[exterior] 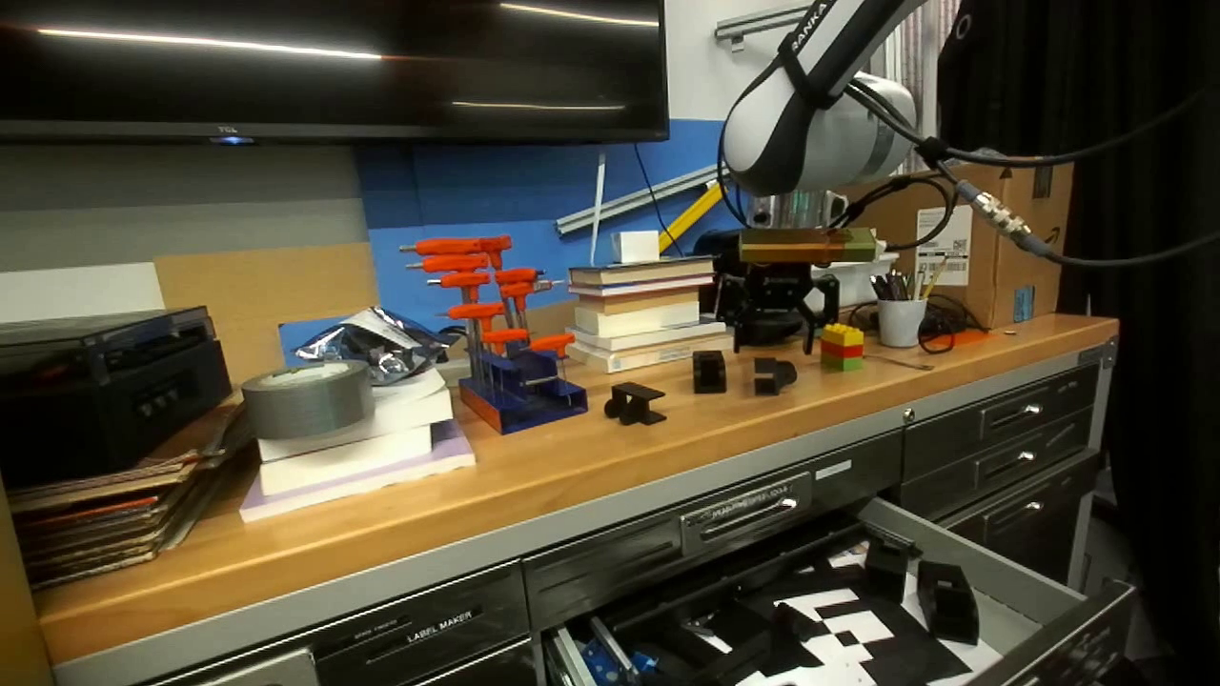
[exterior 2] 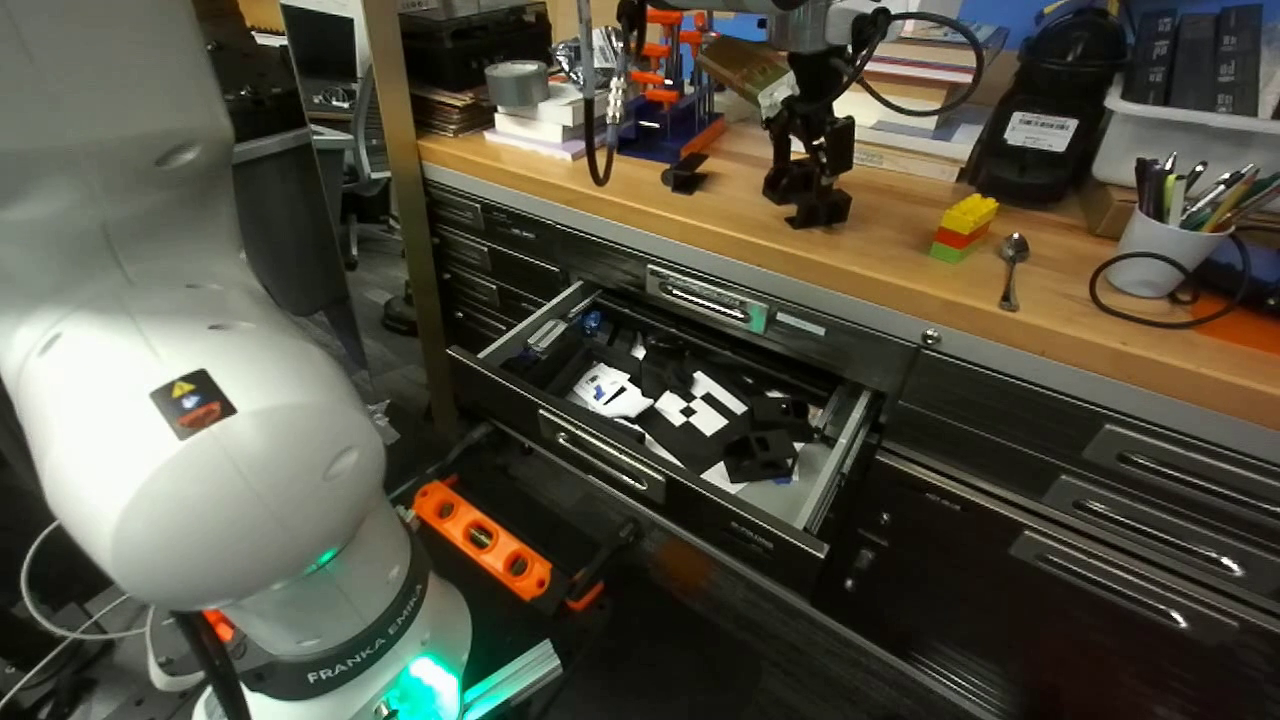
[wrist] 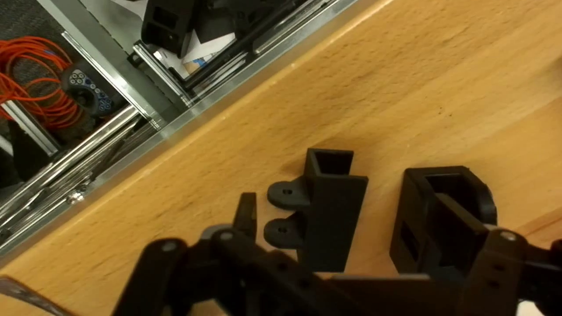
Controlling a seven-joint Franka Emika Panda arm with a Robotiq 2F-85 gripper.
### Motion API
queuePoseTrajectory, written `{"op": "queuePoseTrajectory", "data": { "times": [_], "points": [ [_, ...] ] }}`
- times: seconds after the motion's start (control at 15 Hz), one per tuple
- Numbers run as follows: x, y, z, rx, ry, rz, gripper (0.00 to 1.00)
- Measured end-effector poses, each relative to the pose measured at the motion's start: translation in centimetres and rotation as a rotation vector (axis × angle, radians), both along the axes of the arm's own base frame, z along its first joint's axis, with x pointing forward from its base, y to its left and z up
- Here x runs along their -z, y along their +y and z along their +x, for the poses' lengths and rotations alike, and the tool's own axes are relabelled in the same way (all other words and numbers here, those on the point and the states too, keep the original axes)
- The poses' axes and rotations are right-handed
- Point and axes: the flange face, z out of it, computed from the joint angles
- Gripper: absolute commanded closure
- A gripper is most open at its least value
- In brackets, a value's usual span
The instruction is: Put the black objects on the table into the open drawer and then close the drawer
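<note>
Three black pieces stand on the wooden table (exterior: 534,476): a left one (exterior: 634,404), a middle one (exterior: 708,373) and a right one with two rounded tabs (exterior: 773,375). My gripper (exterior: 774,338) is open and empty above the right pieces; it also hangs there in an exterior view (exterior 2: 810,165). In the wrist view the tabbed piece (wrist: 333,219) shows between the open fingers (wrist: 353,213), and the middle piece (wrist: 410,219) lies by the right finger. The drawer (exterior 2: 700,492) is open, with several black pieces (exterior: 947,602) (exterior 2: 778,412) inside on patterned sheets.
A toy brick stack (exterior: 842,348), a spoon (exterior 2: 1012,270) and a pen cup (exterior: 901,322) stand right of the pieces. A hex key stand (exterior: 524,395), book stacks (exterior: 648,314) and a tape roll (exterior: 307,400) stand left and behind. A silver rail edges the table.
</note>
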Motion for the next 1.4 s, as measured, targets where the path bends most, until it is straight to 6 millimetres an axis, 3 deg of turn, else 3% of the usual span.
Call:
{"op": "queuePoseTrajectory", "data": {
  "times": [1.07,1.13,1.2,1.4],
  "points": [
    [3.5,-2.5,5.0,0.052,0.105,-0.011,0.0],
    [3.6,-2.8,5.2,0.056,0.108,-0.012,0.25],
    [3.7,-2.9,5.3,0.059,0.112,-0.013,0.26],
    [3.9,-3.2,5.7,0.063,0.126,-0.014,0.47]
  ]
}}
